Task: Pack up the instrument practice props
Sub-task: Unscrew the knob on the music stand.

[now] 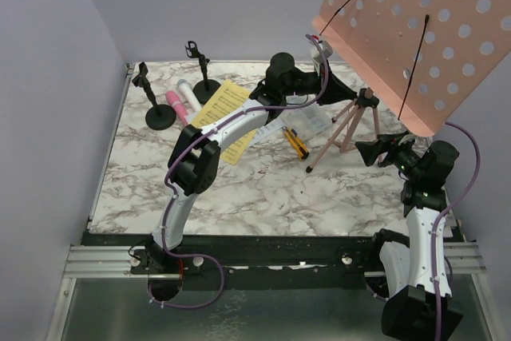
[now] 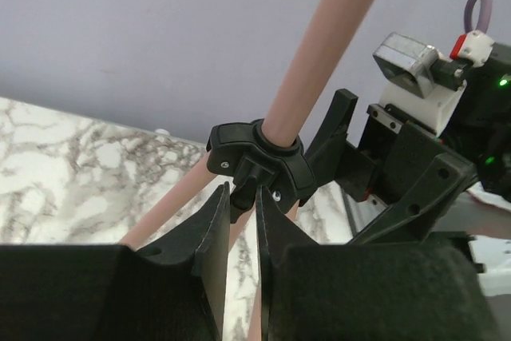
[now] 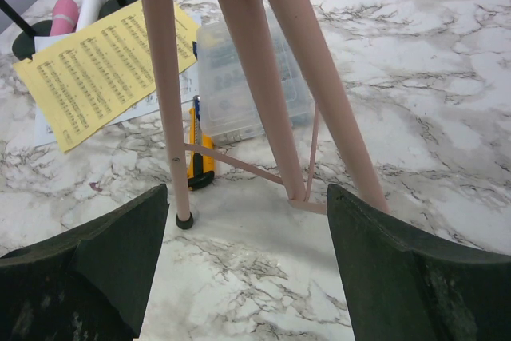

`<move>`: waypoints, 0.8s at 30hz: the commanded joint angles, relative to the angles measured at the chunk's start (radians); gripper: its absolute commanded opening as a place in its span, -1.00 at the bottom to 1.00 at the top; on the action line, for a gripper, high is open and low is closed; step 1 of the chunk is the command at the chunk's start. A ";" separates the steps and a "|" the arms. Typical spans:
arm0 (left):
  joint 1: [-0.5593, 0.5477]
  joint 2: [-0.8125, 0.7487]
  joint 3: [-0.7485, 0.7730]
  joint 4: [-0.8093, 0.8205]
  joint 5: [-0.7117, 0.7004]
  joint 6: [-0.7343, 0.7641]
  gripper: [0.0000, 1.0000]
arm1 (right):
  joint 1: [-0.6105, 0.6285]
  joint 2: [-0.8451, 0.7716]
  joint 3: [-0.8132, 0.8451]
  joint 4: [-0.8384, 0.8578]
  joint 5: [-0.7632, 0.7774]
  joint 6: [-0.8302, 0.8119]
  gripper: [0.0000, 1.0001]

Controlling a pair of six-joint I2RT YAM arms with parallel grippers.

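Left tool (image 2: 243, 194) pinches the music rack (image 2: 311, 53) at its hub knob.

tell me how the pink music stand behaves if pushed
The music stand looks top-heavy: its wide perforated panel sits high above thin legs, so it may tip. The small rubber foot might catch on the marble table rather than slide. Slim tubes suggest lightness.

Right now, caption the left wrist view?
Left hand pinches the black collar knob on the pink music rack.

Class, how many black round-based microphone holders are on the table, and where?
2. The left holder stands beside the pink microphone; the rear holder stands nearer the back wall. The left arm could hide others.
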 commanded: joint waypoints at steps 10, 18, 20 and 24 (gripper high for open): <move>0.010 0.008 0.000 0.110 -0.040 -0.510 -0.82 | -0.010 -0.008 0.014 -0.003 0.014 -0.003 0.68; 0.010 -0.033 -0.066 0.110 -0.152 -0.758 -0.93 | -0.012 -0.010 0.013 -0.003 0.012 -0.002 0.68; 0.010 -0.029 -0.064 0.110 -0.156 -0.820 -0.93 | -0.013 -0.008 0.014 -0.003 0.011 -0.002 0.67; 0.009 -0.024 -0.070 0.110 -0.168 -0.900 -0.92 | -0.016 -0.009 0.014 -0.003 0.011 -0.003 0.68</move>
